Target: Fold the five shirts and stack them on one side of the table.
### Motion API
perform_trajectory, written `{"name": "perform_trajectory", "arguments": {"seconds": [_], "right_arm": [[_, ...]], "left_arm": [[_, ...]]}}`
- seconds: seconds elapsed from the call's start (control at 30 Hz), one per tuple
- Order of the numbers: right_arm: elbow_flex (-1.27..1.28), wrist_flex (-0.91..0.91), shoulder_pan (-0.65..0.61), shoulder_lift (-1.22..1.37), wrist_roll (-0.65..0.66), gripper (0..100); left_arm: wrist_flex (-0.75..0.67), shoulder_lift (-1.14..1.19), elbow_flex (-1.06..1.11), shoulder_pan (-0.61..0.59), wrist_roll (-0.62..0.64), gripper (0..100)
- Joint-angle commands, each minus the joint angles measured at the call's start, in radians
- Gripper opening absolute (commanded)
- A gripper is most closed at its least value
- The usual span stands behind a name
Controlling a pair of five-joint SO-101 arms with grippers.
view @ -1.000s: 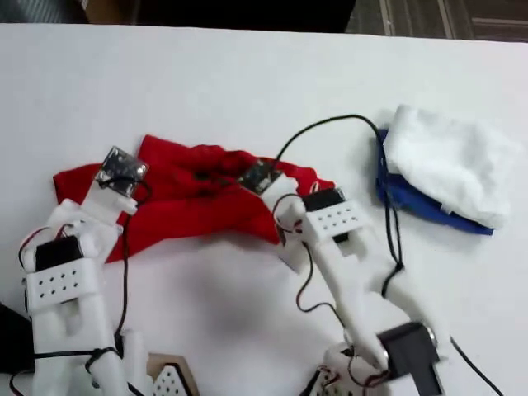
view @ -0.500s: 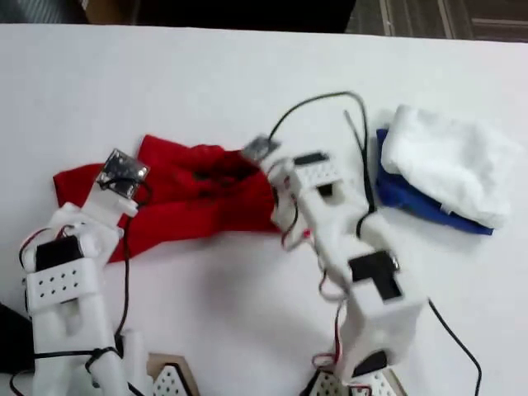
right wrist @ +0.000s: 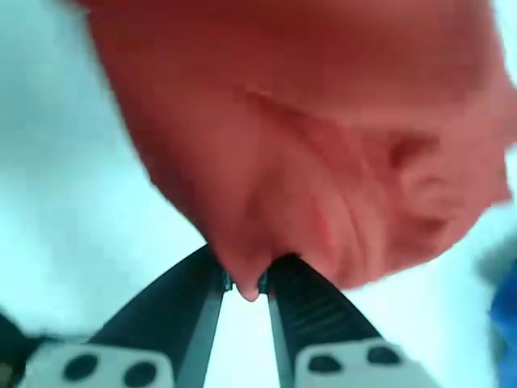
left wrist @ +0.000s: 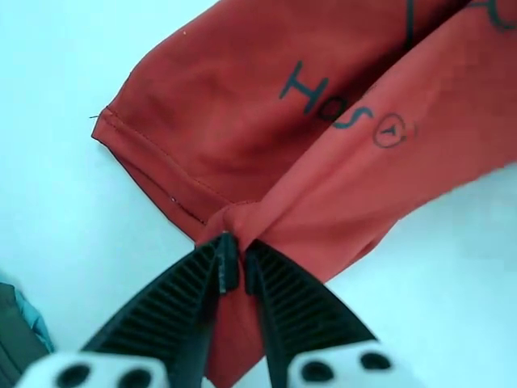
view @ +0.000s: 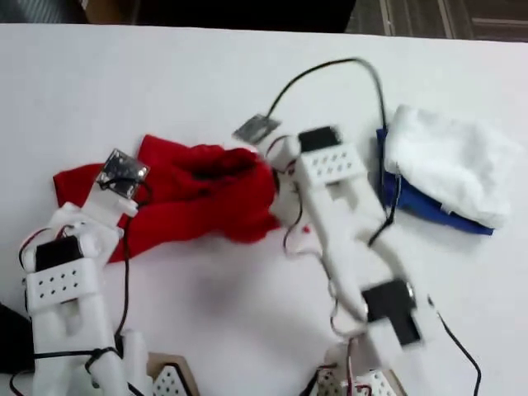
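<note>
Here, the left claw [left wrist: 233, 271], its ribbed black fingers pressed together, pinches a hemmed edge of the crumpled, soft red shirt [view: 194, 194]. The right claw [right wrist: 246, 283] is clamped on a bunched fold at the shirt's other end. Right of the shirt, well apart, a fluffy white folded garment [view: 450, 157] lies atop a blue folded garment [view: 408, 198]. Smooth white desk [view: 206, 82] spreads open beyond the shirt.
</note>
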Motion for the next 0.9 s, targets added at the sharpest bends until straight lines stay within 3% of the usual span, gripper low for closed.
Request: {"name": "perform_trajectory", "arguments": {"seconds": [0.0, 0.13, 0.4, 0.63, 0.87], "right_arm": [[0.196, -0.031, -0.116, -0.225, 0.052, 2.1], [0.367, -0.182, -0.102, -0.302, 0.032, 2.1], [0.365, -0.479, 0.182, -0.053, 0.026, 4.7], [0.038, -0.424, 0.239, 0.251, 0.02, 31.7], [-0.256, -0.214, 0.285, 0.283, -0.009, 34.1]], "left_arm": [[-0.002, -0.023, -0.007, -0.003, -0.009, 3], [-0.002, -0.023, -0.007, -0.003, -0.009, 3], [-0.002, -0.023, -0.007, -0.003, -0.009, 3], [0.002, -0.023, -0.002, -0.003, -0.009, 3], [0.0, -0.023, -0.007, -0.003, -0.005, 3]]}}
